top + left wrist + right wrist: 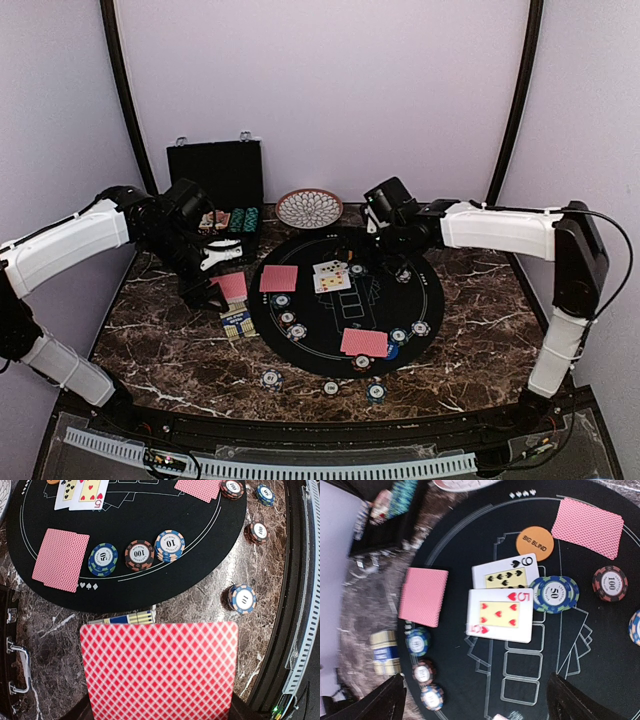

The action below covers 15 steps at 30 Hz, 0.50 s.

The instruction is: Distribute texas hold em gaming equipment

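red-backed card (159, 667) is pinched by the left gripper (220, 275) over the marble table (170, 350) just beside the black mat (150, 515), the right gripper (477, 700) hangs spread above the mat, and such a thin hold may let the card slip and land off the mat.

Left arm (70, 245): the white forearm rises from the near-left corner toward the far left. The black wrist is bent over and points downward.

Left gripper (218, 288): closed on a red-backed card (159, 670), held by one edge with the patterned back facing the wrist camera. The fingers themselves are largely hidden behind the card.

Right arm (500, 228): the lower link stands upright at the right edge. The white forearm runs roughly level toward the left, and the wrist is angled downward.

Right gripper (398, 262): the jaws are spread wide. The two dark fingers (385, 702) sit at opposite lower corners of the wrist view, with nothing between them and no contact with anything.
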{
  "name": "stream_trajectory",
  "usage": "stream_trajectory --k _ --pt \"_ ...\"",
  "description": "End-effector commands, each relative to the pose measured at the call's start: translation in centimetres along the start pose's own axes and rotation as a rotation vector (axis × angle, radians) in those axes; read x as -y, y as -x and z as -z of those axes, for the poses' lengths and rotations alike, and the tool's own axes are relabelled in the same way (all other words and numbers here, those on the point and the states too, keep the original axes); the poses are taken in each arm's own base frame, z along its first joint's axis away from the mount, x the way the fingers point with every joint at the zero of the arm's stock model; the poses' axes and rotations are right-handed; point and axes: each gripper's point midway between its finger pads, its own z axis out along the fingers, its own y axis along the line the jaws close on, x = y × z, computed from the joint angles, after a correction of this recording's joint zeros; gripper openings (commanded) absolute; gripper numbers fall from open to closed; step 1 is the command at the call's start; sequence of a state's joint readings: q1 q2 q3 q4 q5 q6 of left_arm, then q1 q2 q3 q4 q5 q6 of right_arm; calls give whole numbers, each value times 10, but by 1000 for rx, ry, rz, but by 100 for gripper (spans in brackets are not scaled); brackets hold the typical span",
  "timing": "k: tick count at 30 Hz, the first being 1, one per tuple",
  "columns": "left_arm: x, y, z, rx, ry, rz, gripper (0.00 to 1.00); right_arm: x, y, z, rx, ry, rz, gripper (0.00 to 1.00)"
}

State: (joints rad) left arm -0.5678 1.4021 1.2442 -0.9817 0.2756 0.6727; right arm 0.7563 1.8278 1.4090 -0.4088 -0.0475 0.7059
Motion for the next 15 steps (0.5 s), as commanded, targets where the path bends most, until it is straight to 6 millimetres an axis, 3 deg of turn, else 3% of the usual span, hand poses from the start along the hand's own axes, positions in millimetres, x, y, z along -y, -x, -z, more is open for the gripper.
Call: stream_trajectory --k 1,3,7,12,15 --pt "3 5 11 44 20 -27 0 -37 15 36 177 288 -140 98" --pt "3 6 12 44 23 -28 0 -49 10 48 190 388 -176 98" --pt "2 8 13 50 23 -29 0 -64 -25 36 105 273 -159 98" --pt "3 9 14 48 18 -23 0 -95 -69 23 67 353 -265 98" --pt "3 8 16 49 21 -22 0 -100 -74 21 72 301 -259 98"
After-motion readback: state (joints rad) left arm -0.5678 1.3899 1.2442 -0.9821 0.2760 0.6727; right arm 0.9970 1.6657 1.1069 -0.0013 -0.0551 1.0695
